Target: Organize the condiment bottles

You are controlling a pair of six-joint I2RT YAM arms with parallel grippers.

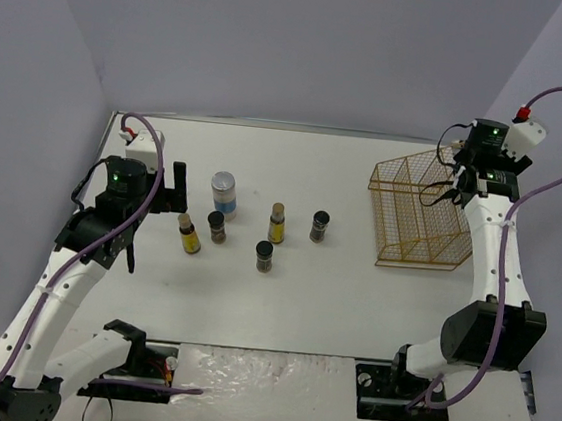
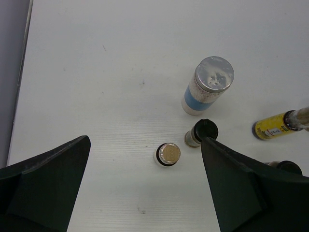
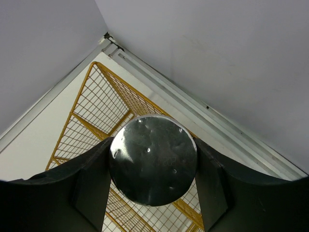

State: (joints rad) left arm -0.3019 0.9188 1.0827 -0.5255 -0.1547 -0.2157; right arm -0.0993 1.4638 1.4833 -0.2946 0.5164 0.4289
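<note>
silver-lidded jar [image 3: 153, 159] in right gripper [image 3: 153, 166]

yellow wire rack [image 1: 413, 216], silver lid [image 3: 153, 159], blue-banded jar [image 2: 205, 92]

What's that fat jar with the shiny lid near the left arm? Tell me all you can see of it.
The jar is a wide clear cylinder with a round silver lid, a blue band label and pale contents. It stands upright on the white table. A dark jar stands just in front of it, seemingly with a gap between them. Nothing grips it.
</note>
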